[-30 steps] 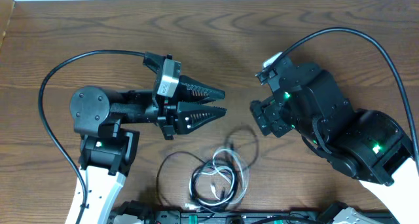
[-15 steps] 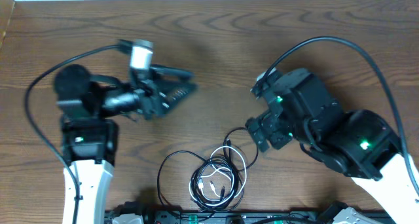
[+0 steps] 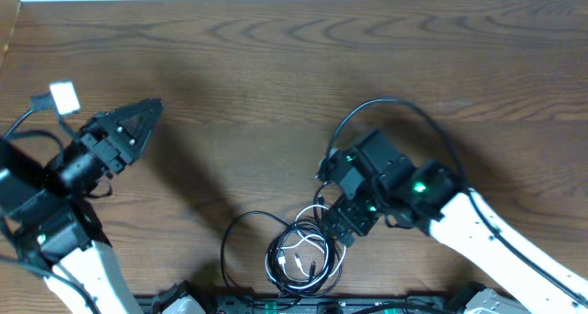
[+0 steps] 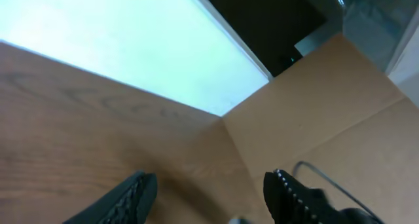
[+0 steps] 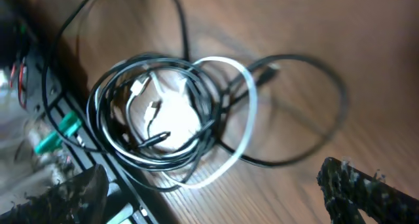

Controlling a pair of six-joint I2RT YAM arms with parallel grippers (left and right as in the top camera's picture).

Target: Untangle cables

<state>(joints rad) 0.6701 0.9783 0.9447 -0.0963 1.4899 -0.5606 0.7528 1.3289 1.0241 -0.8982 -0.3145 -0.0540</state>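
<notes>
The cables (image 3: 299,254) lie in a small tangled coil of thin black cord with a white strand near the table's front edge, one loose loop trailing left. In the right wrist view the cables (image 5: 163,112) fill the middle, small white plug ends inside the coil. My right gripper (image 3: 335,227) hangs just over the coil's right edge, and in its wrist view the right gripper (image 5: 216,188) is open wide with the coil in view between the fingers. My left gripper (image 3: 152,107) is far off at the left, and in its wrist view the left gripper (image 4: 209,188) is open and holds nothing.
A black rail with green clips (image 3: 303,305) runs along the front edge, right in front of the coil. A cardboard wall (image 4: 340,106) stands ahead of the left gripper. The right arm's thick black cable (image 3: 386,105) arcs above its wrist.
The left arm swung away from the centre to the far left and its jaws parted. The right arm dropped down and left over the coil's edge, jaws spreading wide.
</notes>
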